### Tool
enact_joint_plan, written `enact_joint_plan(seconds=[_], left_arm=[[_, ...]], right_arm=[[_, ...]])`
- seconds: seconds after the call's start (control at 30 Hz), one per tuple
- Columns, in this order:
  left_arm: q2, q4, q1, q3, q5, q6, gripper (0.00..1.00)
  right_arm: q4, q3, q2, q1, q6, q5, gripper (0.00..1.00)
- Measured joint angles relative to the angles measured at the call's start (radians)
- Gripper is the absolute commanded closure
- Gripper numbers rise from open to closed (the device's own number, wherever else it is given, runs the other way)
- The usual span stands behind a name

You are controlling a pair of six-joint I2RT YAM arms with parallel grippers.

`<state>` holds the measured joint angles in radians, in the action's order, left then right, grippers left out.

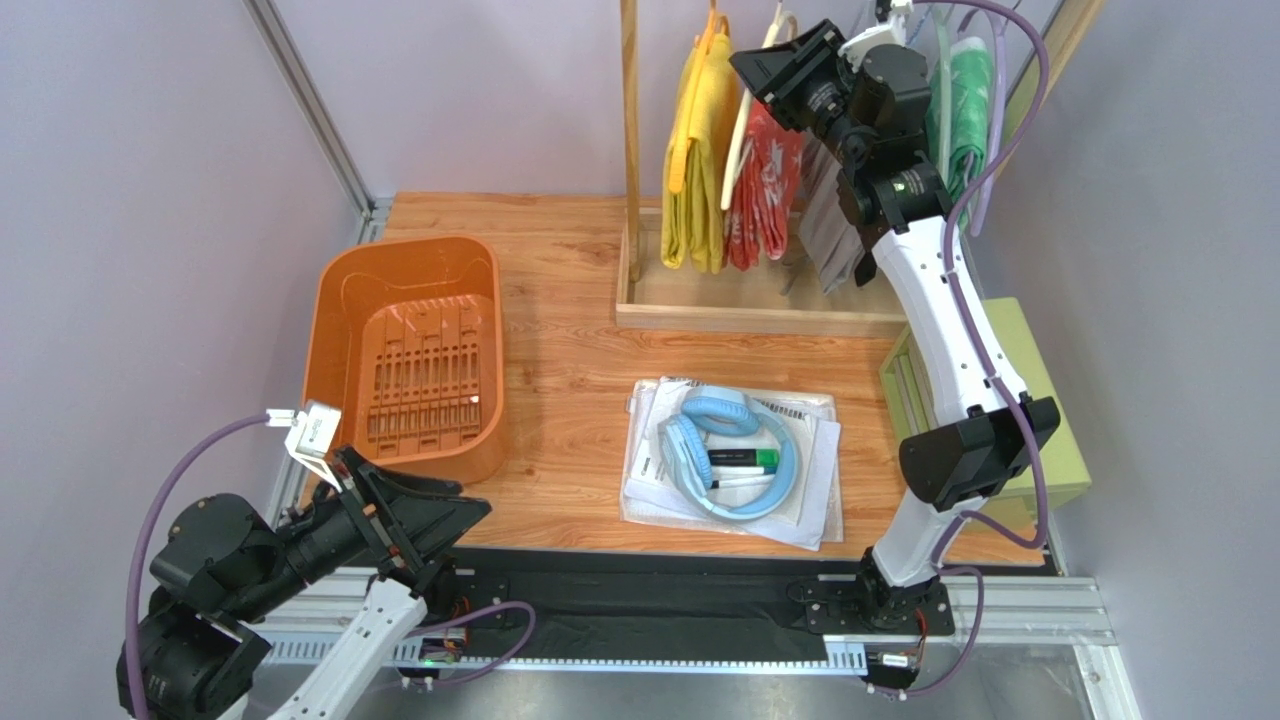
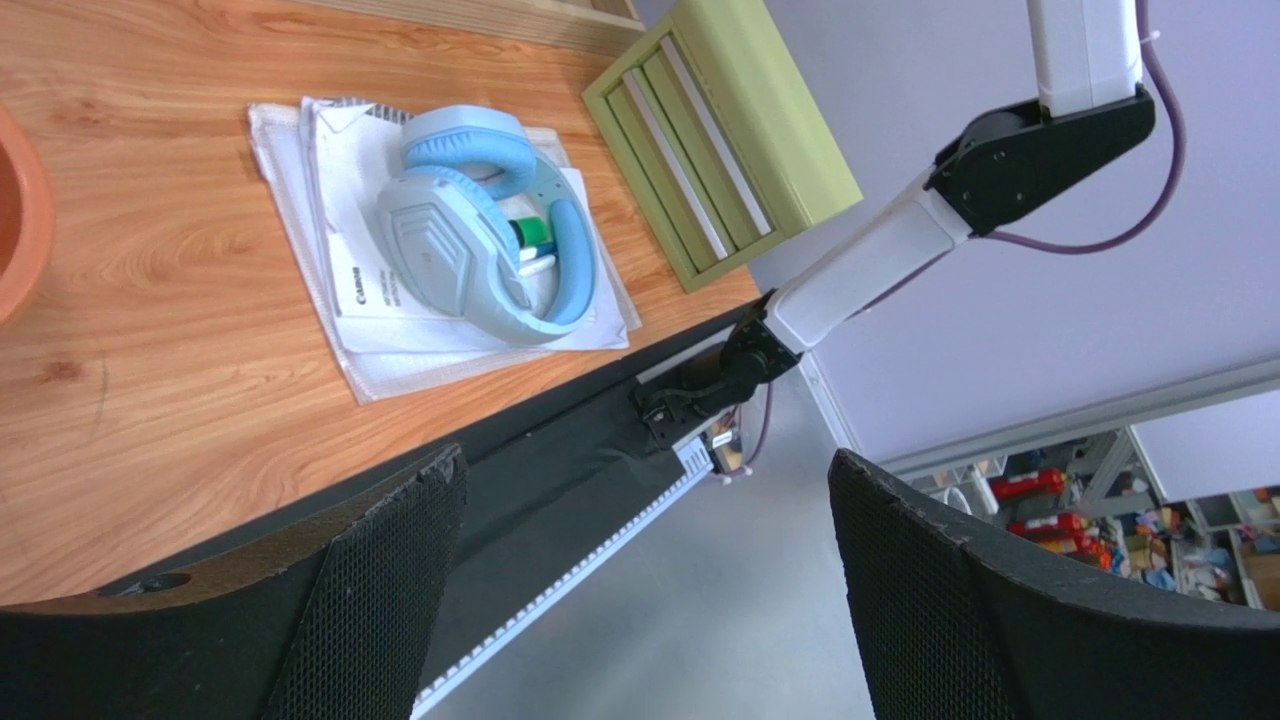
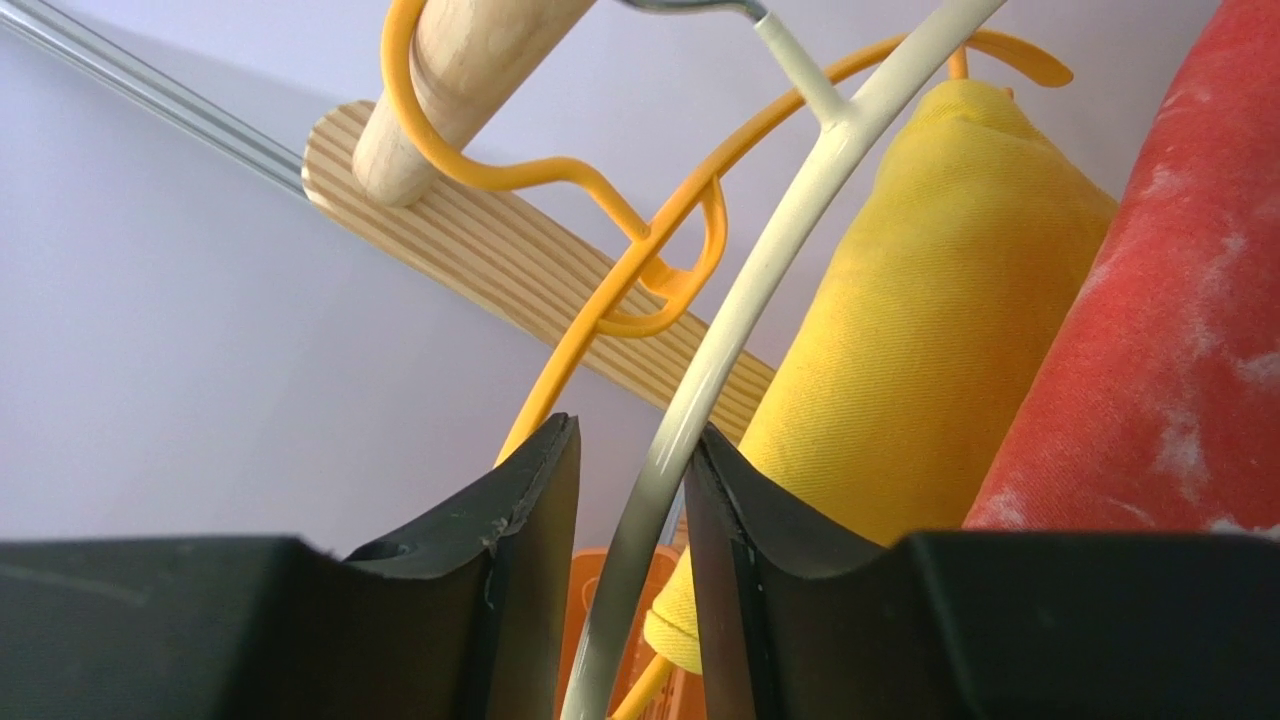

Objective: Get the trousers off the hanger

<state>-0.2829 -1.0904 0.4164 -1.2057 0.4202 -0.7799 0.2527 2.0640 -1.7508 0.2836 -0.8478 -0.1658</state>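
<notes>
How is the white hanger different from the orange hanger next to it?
The cream hanger is pale, while the orange hanger is bright. The cream hanger carries the red-orange trousers; the orange hanger carries the yellow garment. The cream hanger has a grey metal hook on top, but the orange hanger's hook is orange too, looped over the wooden rod. Both are slim and hang side by side.

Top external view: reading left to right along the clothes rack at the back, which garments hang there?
yellow garment → the trousers, red-orange with a pale pattern → grey garment → green garment. The right arm crosses in front of the rack, so it is left out.
</notes>
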Motion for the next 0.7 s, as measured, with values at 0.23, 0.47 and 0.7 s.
enact_joint_plan(seconds=[0.23, 0.47, 0.7], left_arm=[[-0.042, 0.002, 0.0, -0.022, 0.104, 0.029, 0.08], [-0.167, 0.002, 0.0, -0.058, 0.171, 0.087, 0.12], [-0.263, 0.015, 0.0, -0.097, 0.175, 0.125, 0.16]], right_arm=[[-0.01, 0.005, 0.0, -0.029, -0.056, -0.029, 0.87], [0.019, 0.028, -0.047, -0.041, -0.16, -0.085, 1.0], [0.045, 0.125, -0.094, -0.043, -0.23, -0.118, 1.0]])
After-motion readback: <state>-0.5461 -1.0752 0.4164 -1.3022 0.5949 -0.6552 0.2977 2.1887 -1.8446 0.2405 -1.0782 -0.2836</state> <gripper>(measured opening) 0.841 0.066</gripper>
